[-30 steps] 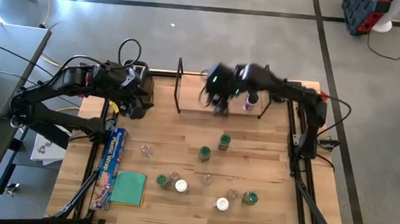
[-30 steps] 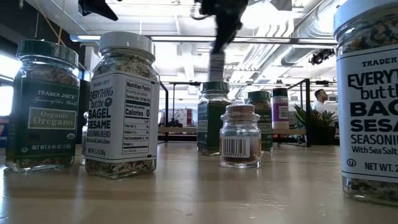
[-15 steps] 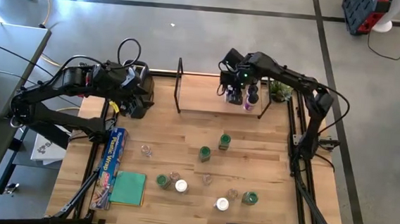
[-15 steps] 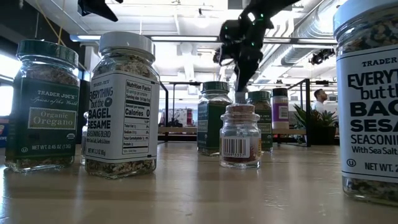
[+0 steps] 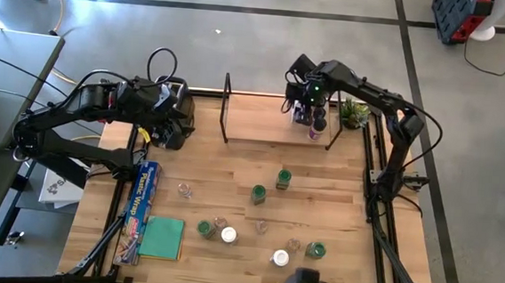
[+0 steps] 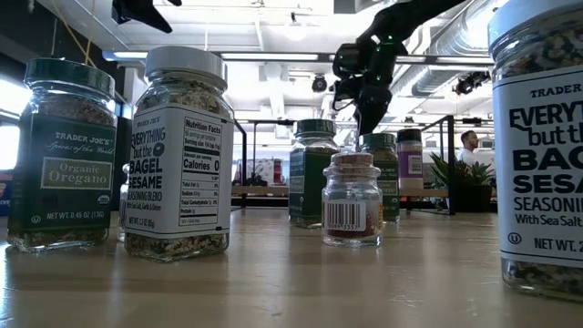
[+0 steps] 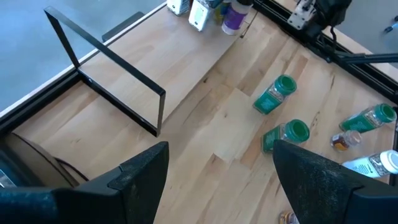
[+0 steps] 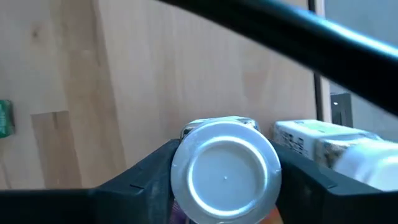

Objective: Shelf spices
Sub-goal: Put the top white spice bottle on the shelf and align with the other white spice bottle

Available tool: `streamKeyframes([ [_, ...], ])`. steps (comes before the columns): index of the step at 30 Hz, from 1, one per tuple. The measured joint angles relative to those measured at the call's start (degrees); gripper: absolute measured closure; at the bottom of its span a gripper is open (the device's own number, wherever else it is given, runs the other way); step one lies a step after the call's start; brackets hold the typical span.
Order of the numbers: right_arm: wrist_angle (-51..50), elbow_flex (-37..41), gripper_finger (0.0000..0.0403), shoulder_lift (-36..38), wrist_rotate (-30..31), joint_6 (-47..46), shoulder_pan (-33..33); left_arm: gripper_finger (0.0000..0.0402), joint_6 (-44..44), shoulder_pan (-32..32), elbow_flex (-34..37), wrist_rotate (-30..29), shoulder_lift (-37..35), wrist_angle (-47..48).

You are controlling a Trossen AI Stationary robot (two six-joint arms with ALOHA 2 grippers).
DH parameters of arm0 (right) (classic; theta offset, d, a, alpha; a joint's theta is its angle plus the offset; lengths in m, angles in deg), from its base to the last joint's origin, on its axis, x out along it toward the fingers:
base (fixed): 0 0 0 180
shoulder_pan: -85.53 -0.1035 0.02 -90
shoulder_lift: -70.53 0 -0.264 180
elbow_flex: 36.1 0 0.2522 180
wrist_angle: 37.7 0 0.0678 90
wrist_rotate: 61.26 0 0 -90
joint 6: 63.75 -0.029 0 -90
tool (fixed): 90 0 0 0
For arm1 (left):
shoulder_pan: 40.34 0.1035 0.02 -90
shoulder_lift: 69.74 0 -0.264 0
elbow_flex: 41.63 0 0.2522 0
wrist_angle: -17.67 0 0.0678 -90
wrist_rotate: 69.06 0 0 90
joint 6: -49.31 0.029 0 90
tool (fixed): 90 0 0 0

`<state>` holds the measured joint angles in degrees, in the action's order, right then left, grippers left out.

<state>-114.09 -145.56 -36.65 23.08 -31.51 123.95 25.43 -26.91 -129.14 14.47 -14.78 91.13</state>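
Note:
The shelf (image 5: 258,122), a light board with black end frames, stands at the table's far side. My right gripper (image 5: 303,108) reaches down over its right end, opening around a silver-lidded spice jar (image 8: 225,177). Right beside that jar, two more jars (image 5: 316,125) stand on the board. Several spice jars (image 5: 283,178) with green, white or clear tops stand scattered on the table's near half. My left gripper (image 7: 221,163) hovers open at the far left, over the toaster (image 5: 177,109), holding nothing. My right gripper is letting go of the silver-lidded jar between its two fingers (image 8: 149,180), one on each side just under the lid's rim (image 8: 180,155). The fingers come from above, pointing steeply down. The jar is upright over the shelf board; whether its base rests on the board is hidden.
A small potted plant (image 5: 354,113) sits just right of the shelf's end frame. A box of plastic wrap (image 5: 144,198) and a green cloth (image 5: 162,238) lie at the near left. Bare board runs along the shelf's left and middle (image 7: 155,62).
My right gripper has carried the jar along the shelf toward the table's right edge and down, from above the board's middle to its right end beside the jars standing there. The jar has stayed upright between the fingers.

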Motion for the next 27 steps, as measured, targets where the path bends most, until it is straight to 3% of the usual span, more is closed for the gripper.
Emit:
streamKeyframes([
  [4, 0.09, 0.0, 0.0169, 0.02, 2.17, 0.21, 0.68, 0.0119, -0.11, 0.0, 0.0, -0.1, 0.0, -0.02],
  [27, -3.49, -2.52, 0.0168, 0.02, 7.4, -5.58, 0.98, 0.0119, -1.53, 0.0, 0.0, -0.18, 0.0, -0.02],
])
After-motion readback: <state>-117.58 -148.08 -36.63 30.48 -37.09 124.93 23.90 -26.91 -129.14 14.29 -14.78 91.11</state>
